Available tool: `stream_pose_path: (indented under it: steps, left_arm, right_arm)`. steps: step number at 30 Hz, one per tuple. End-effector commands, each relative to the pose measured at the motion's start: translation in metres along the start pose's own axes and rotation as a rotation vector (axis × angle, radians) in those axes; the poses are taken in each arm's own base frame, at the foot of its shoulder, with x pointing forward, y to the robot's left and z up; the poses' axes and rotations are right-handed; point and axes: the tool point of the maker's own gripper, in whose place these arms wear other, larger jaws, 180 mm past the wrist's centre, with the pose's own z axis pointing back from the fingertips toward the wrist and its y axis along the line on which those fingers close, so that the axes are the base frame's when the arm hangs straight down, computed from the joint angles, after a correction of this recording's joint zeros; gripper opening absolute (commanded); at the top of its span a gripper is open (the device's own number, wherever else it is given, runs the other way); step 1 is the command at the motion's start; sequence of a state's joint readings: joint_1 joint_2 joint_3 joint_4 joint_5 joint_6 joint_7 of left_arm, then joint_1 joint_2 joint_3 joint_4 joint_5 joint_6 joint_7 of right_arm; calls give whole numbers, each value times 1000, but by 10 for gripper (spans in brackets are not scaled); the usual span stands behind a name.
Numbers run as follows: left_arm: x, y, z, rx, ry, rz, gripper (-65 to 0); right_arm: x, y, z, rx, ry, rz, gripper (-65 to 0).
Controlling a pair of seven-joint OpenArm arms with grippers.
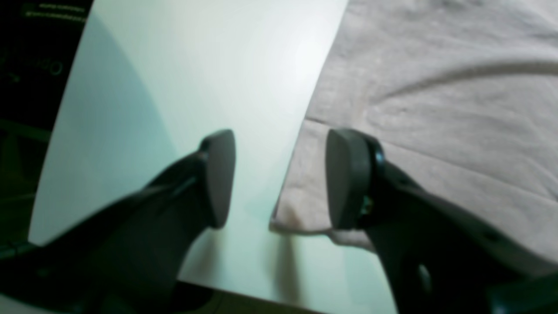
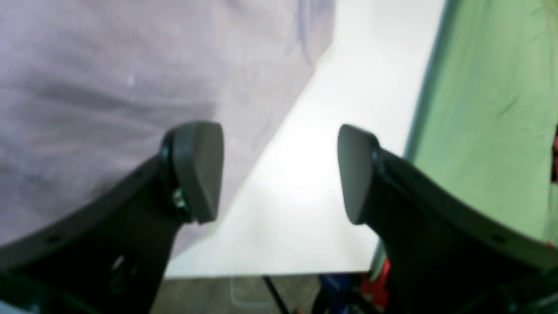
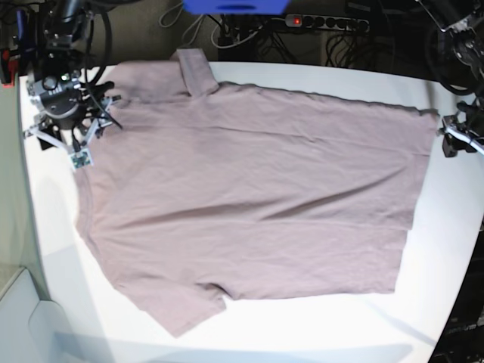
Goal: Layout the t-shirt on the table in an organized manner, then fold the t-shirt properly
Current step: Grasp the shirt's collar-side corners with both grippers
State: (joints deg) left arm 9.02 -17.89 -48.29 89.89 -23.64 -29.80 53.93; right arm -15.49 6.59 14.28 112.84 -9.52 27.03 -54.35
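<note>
Mauve cotton covers the right half of the left wrist view: the t-shirt [image 1: 436,109] lies on the table [image 1: 196,78], its hem corner between the spread pads of the left end effector [image 1: 279,179], which grips nothing. In the right wrist view, the right end effector [image 2: 279,174] is also open, straddling the shirt's edge. From the base view, the shirt is spread nearly flat; a shallow pinch could catch one layer and drag wrinkles across it.
</note>
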Motion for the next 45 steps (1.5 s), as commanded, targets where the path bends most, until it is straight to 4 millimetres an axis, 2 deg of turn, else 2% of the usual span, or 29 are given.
stream_pose_path:
  steps: [1,6,9,14,19,21,22,26,28,29,35,40,45]
  left_arm:
    - [4,7,6,16,-13,-16,-317]
    - [-27,2,-5,-36,64,-8,-312]
    - [-54,1,-13,-89,127,-2,-312]
    - [-65,-1,-22,-116,105,36,-312]
    - [-85,6,-26,-92,171,24,-317]
    - [-88,5,-26,-92,178,25,-336]
    - [-88,3,-27,-97,176,32,-381]
    - [-90,1,-27,-98,178,35,-650]
    - [-90,1,-27,-98,179,33,-649]
    - [-90,1,-27,-98,179,33,-628]
    - [-90,-1,-27,-102,176,38,-649]
    - [-89,-1,-28,-103,174,38,-649]
    - [-89,-1,-28,-103,174,38,-649]
  right_arm:
    - [5,-2,5,-6,-39,-8,-238]
    - [-9,7,8,6,-53,-65,-236]
    - [-14,9,8,10,-45,-68,-236]
    - [-18,12,9,18,-39,-64,-236]
    - [-19,11,9,15,-36,-66,-238]
    - [-20,12,9,16,-34,-65,-239]
    - [-21,12,9,17,-30,-65,-239]
    - [-32,16,12,25,-5,-60,-239]
    - [-40,21,14,37,13,-55,-239]
    - [-45,26,15,48,25,-55,-239]
    - [-56,50,19,93,53,-104,-239]
    - [-58,77,22,156,60,-104,-239]
    - [-63,90,25,181,76,-134,-239]
